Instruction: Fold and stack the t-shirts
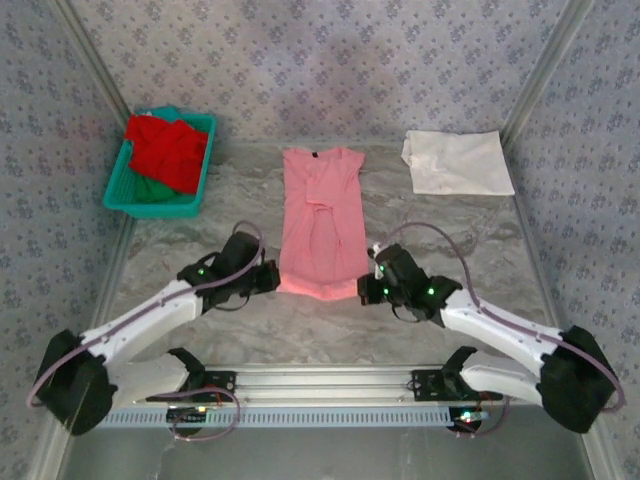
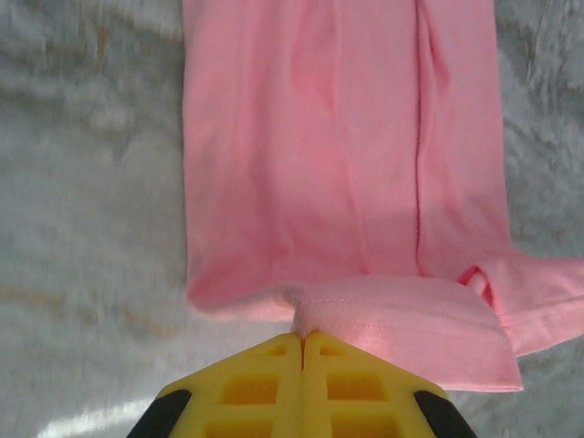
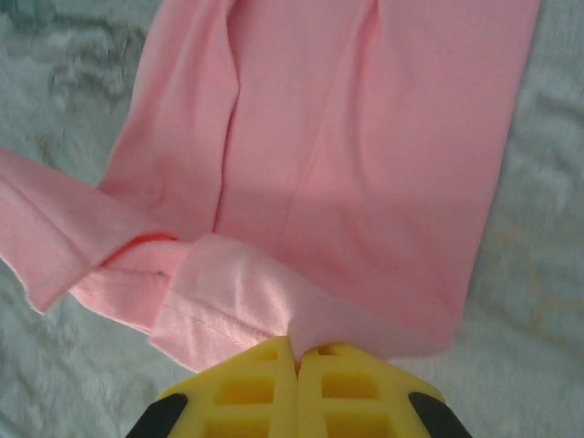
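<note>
A light pink t-shirt (image 1: pixel 320 220) lies lengthwise in the middle of the table, sides folded in, collar at the far end. My left gripper (image 1: pixel 268 279) is shut on its near left hem corner (image 2: pixel 306 315), yellow fingers (image 2: pixel 265 383) pressed together on the cloth. My right gripper (image 1: pixel 370 288) is shut on the near right hem corner (image 3: pixel 306 333), and the hem (image 3: pixel 228 301) curls up off the table. A folded white t-shirt (image 1: pixel 457 162) rests at the far right. Red t-shirts (image 1: pixel 168 150) are piled over a green one (image 1: pixel 155 190) in the basket.
The teal plastic basket (image 1: pixel 120 195) stands at the far left against the patterned wall. Metal frame posts run along both sides of the marbled table (image 1: pixel 330 330). An aluminium rail (image 1: pixel 320 385) at the near edge carries both arm bases.
</note>
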